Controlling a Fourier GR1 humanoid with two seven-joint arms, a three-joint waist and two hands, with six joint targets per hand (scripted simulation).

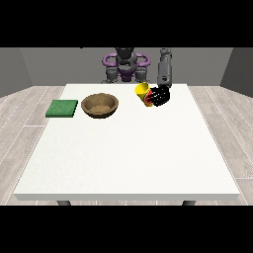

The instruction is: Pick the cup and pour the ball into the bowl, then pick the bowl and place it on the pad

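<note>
Leftmost, near the far left edge of the white table (123, 163), a flat green pad (62, 108), bare on top and waiting for the last step. Just right of it, well apart from the cup, a brown bowl (100, 105), upright, mouth open, nothing visible inside. Further right, a yellow cup (143, 92), tipped with its mouth turned toward the bowl and held off the table in the black hand at the view's right (159, 96), fingers curled round its side. No ball to be made out; too small or hidden inside the cup to tell. No second hand anywhere in view. Likely stage: cup picked up, pour not yet made, bowl and pad both untouched. To do this step well: carry the cup leftward until its lip hangs over the middle of the bowl, not over the rim. Already some tilt on the cup, so better to hold that angle level enough during the carry, lest the ball roll out short onto the table. Once over the bowl, tip slowly and low, so as to drop the ball in without a bounce. Afterwards, cup set down clear of the bowl, leaving room for lifting the bowl across to the pad.
</note>
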